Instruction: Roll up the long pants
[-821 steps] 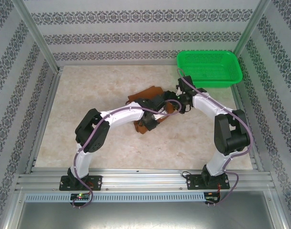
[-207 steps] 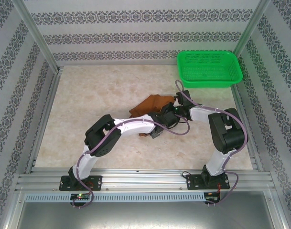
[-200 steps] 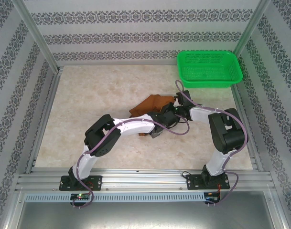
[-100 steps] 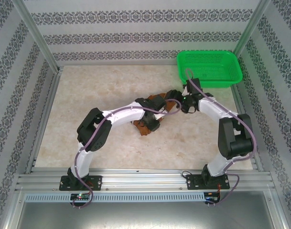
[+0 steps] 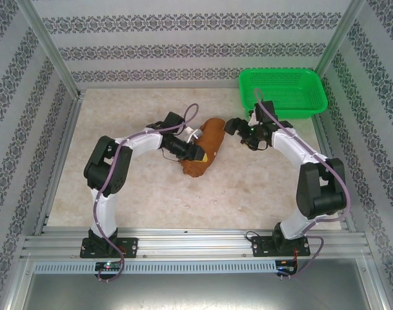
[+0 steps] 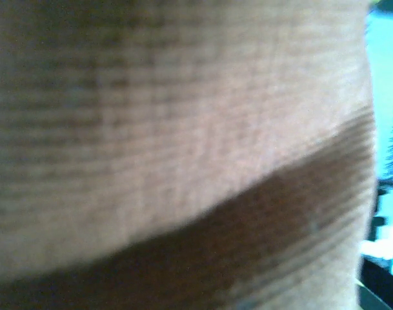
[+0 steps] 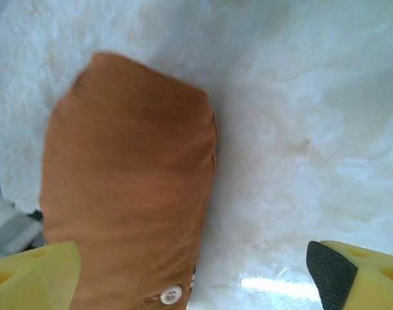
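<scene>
Beside the rolled long pants (image 5: 206, 145), right fingers (image 7: 354, 276) spread wide, empty; left fingers (image 5: 197, 153): cannot tell.

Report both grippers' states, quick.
Left gripper: at the long pants; open or shut cannot be told.
Right gripper: open, holding nothing.

The long pants (image 5: 206, 146) are now rolled; the right gripper (image 5: 230, 126) is still open beside them.
</scene>
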